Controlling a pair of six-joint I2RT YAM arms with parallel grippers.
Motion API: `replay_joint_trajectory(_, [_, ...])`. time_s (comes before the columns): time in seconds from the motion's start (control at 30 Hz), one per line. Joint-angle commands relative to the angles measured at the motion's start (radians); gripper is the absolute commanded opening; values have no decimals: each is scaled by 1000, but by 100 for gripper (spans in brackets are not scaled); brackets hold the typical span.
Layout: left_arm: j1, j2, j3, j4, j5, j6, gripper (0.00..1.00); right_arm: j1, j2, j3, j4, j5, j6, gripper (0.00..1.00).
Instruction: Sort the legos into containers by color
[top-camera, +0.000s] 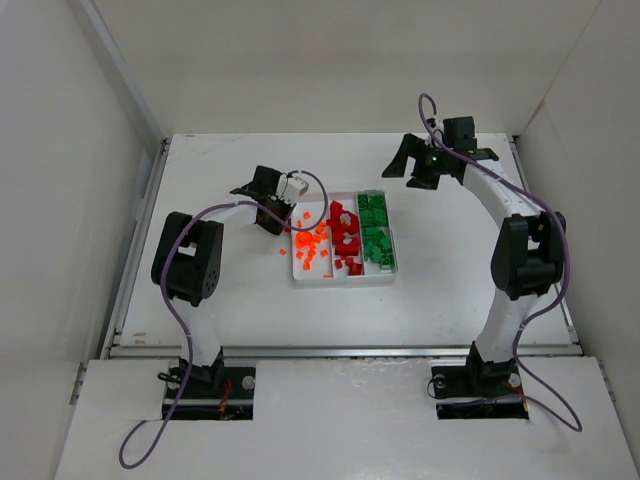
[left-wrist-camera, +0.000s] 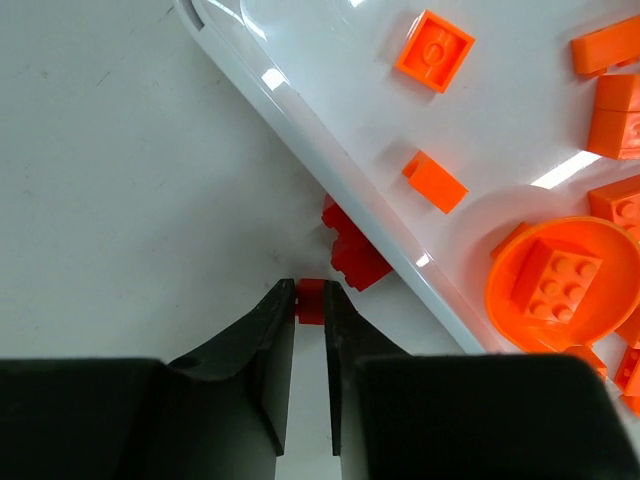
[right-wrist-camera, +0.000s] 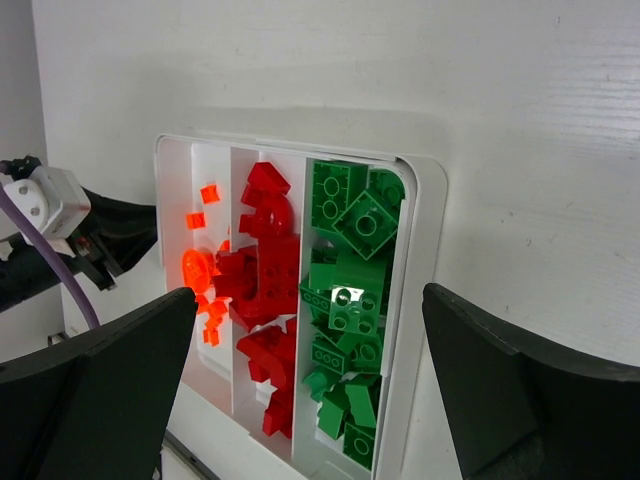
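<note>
Red stray being pinched outside the tray (left-wrist-camera: 300, 140).
A small dark red lego (left-wrist-camera: 311, 296) is being gripped by the closed left gripper (left-wrist-camera: 310, 304), just outside the tray's outer wall and near another red brick (left-wrist-camera: 352, 255). It is best lifted straight, clear of that wall, before being carried to the middle compartment (right-wrist-camera: 265, 158). The right gripper (top-camera: 412, 168) is being held wide open, empty.
</note>
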Motion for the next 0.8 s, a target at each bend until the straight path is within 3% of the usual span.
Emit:
replay_joint_trajectory(0.0, [-1,9,12,-22,-14,-2,10,-5,-26,29,5,-4,-15,100])
replay_joint_trajectory(0.13, [-1,-14,-10,-32,-14,-2,0,-5,-26,29,5,-4,-15,100])
replay_joint_trajectory(0.4, [8,-92,84,-84,-105,-15,0,-5,-35,6,42,-4,-15,100])
replay_joint_trajectory(0.63, [-80,-142,206,-60,-2,-78,0,-5,-35,-15,53,-13,-15,100])
replay_joint_trajectory(0.77, [-188,-102,242,-94,44,-65,0,-5,-35,-15,53,-4,-35,100])
